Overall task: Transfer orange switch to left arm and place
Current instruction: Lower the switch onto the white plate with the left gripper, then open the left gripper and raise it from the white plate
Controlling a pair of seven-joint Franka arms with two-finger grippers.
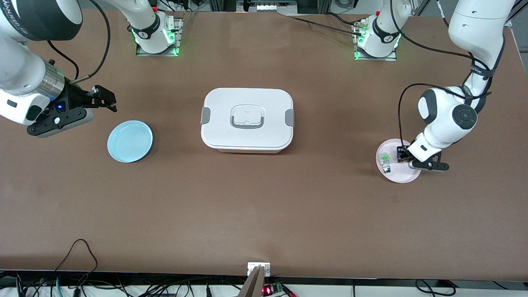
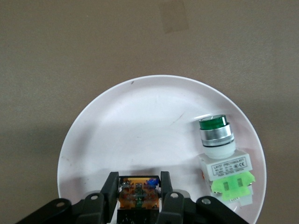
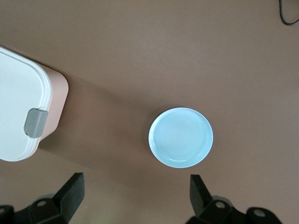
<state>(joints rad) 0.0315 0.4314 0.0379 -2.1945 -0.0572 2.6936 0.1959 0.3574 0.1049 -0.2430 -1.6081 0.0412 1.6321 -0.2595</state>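
Note:
The orange switch (image 2: pixel 138 192) lies on a pale pink plate (image 2: pixel 140 116) at the left arm's end of the table. My left gripper (image 2: pixel 138 177) is down on that plate (image 1: pixel 399 176), and its fingers press both sides of the switch, shut on it. In the front view the left gripper (image 1: pixel 402 156) hides most of the switch. My right gripper (image 1: pixel 105 99) is open and empty, up in the air beside a light blue plate (image 1: pixel 130 141) at the right arm's end. The white lidded box (image 1: pixel 247 119) stands at the table's middle, between the two plates.
A green and white switch (image 2: pixel 223 156) lies on the pink plate next to the orange one, also seen in the front view (image 1: pixel 385 161). The right wrist view shows the blue plate (image 3: pixel 181 137) and a corner of the box (image 3: pixel 18 116). Cables hang at the table's near edge.

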